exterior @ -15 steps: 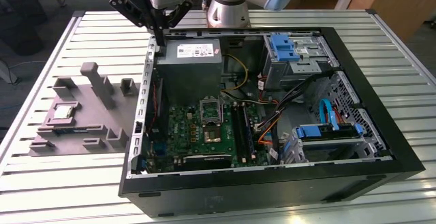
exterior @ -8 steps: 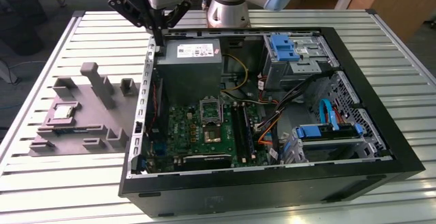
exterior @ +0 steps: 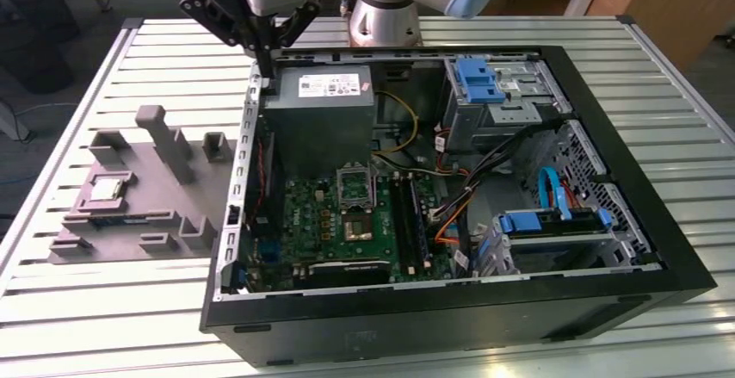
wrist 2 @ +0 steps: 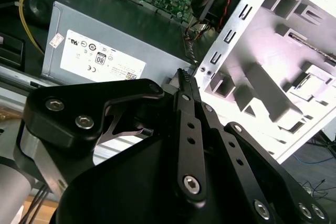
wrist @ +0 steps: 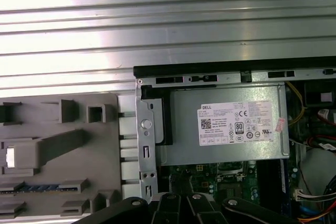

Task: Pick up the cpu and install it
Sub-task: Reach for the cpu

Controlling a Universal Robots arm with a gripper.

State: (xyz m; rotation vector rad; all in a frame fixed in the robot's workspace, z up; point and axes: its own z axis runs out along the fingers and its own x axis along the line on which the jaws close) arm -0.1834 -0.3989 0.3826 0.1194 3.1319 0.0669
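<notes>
The cpu (exterior: 106, 190), a small flat silvery square chip with a greenish rim, lies in the grey moulded tray (exterior: 129, 223) on the exterior view's left, beside the open black PC case (exterior: 460, 313). The black gripper (exterior: 264, 64) hangs over the case's far left corner, well apart from the chip. In the second wrist view its jaws are pressed together with nothing between them. In the first wrist view the grey metal power supply box (wrist: 184, 129) sits below.

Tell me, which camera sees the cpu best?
The exterior view: the whole cpu lies flat on the grey holder, outside the case. The first wrist view catches what may be its pale edge, cut off. In the second wrist view I cannot make it out.
</notes>
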